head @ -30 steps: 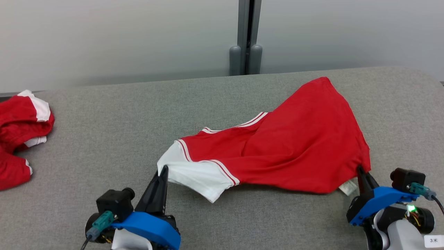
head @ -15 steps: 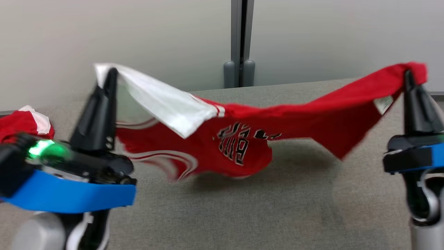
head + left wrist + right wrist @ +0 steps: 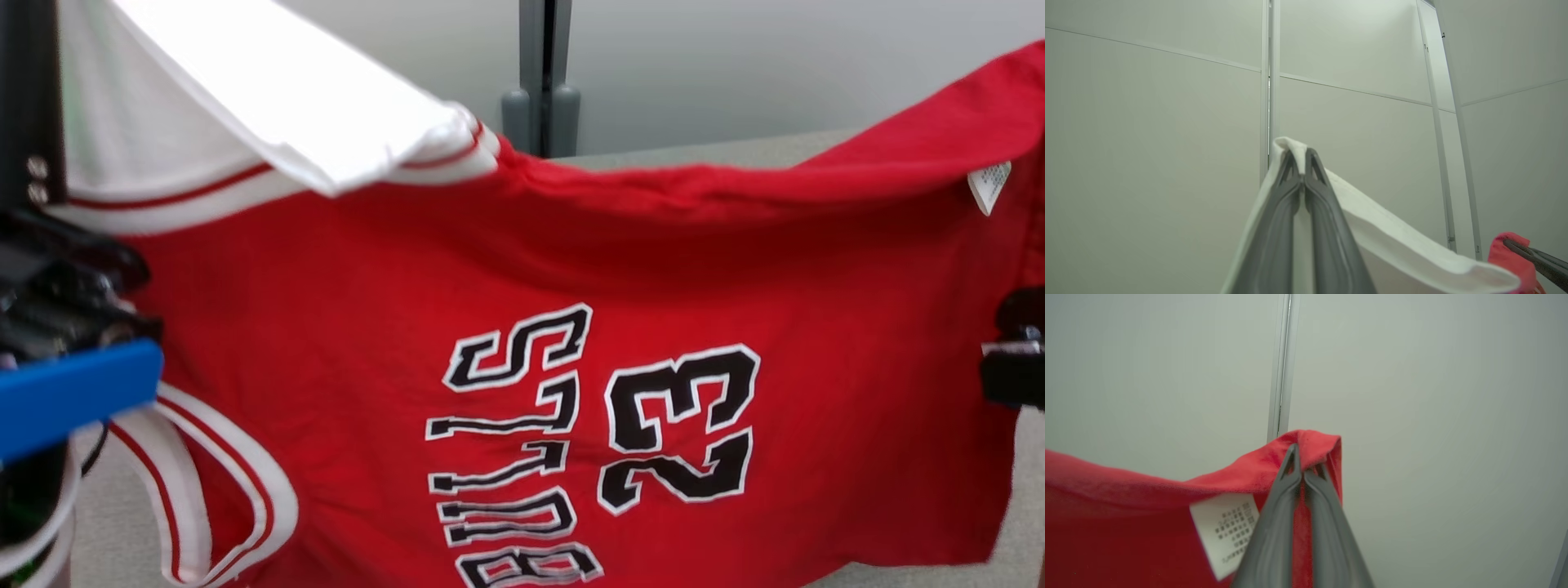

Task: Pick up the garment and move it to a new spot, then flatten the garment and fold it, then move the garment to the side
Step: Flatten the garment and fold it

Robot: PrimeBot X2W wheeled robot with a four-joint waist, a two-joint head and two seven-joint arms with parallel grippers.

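My left hand [image 3: 1301, 161] is clenched on a folded white sleeve hem of the red jersey [image 3: 522, 269], and my right hand [image 3: 1303, 457] is pinched on a soft red corner just beside the white care label [image 3: 1224, 528]. The jersey hangs stretched between them in front of the grey, felt-like table [image 3: 735, 145], its knit cloth sagging in shallow creases. Black, white-edged lettering and a "23" lie sideways, and white red-striped trim [image 3: 245, 490] loops at lower left.
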